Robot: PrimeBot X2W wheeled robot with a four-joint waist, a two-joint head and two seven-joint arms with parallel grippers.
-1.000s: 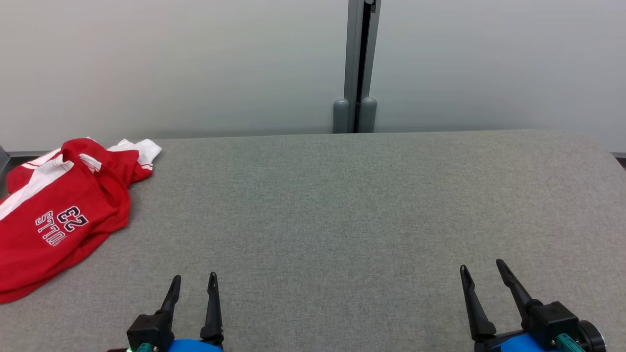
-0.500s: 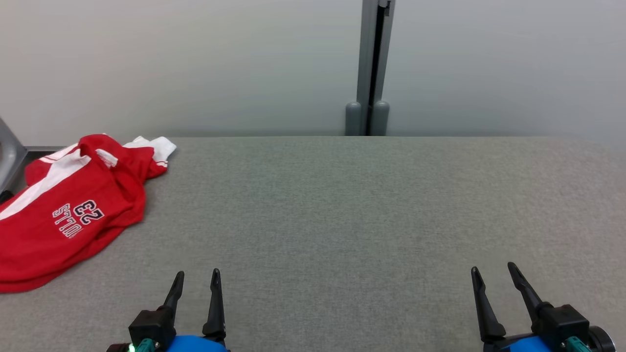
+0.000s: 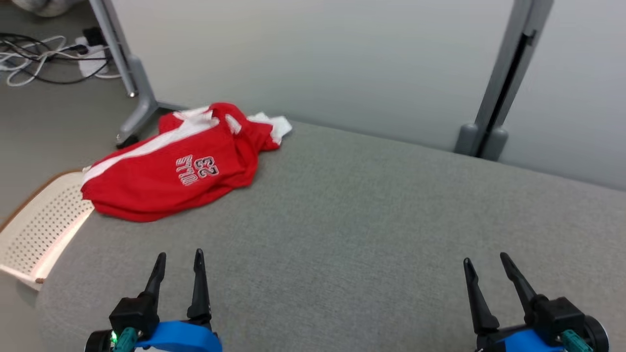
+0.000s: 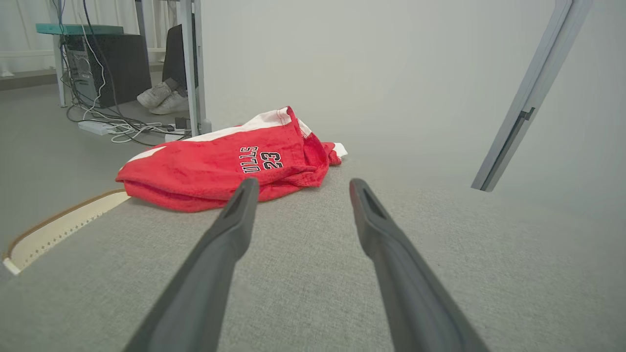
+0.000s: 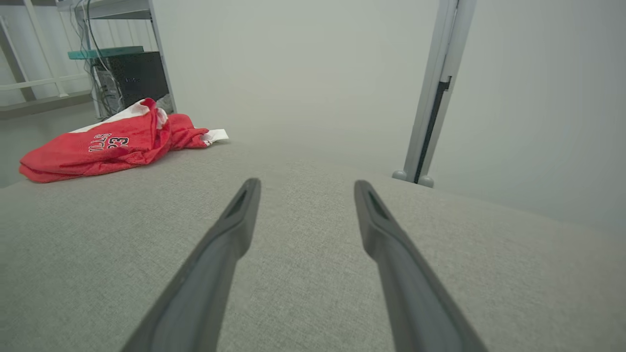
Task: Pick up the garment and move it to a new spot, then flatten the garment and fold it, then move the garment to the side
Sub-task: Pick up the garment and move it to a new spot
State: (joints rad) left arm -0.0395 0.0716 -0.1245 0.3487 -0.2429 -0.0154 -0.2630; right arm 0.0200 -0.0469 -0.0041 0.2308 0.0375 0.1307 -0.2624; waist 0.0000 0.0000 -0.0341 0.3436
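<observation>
Garment [image 3: 161, 176], one, red, crumpled at far left corner of counter [image 3: 352, 220], two hands, left hand [image 3: 179, 253] and right hand [image 3: 484, 257], both released, empty

Soft red cloth on rough grey cloth.
Garment [image 3: 166, 171] at far left: thin red knit cloth with white panels, matt, creased. Table [image 3: 367, 220]: coarse grey woven cloth, matt. Left gripper [image 3: 179, 253] and right gripper [image 3: 485, 258]: smooth matt dark plastic fingers, blue shiny shells [image 3: 181, 338] behind. Perforated piece [image 3: 34, 234] at near left: cream plastic, full of small holes. Post [image 3: 494, 93] at far right: smooth grey painted metal.
</observation>
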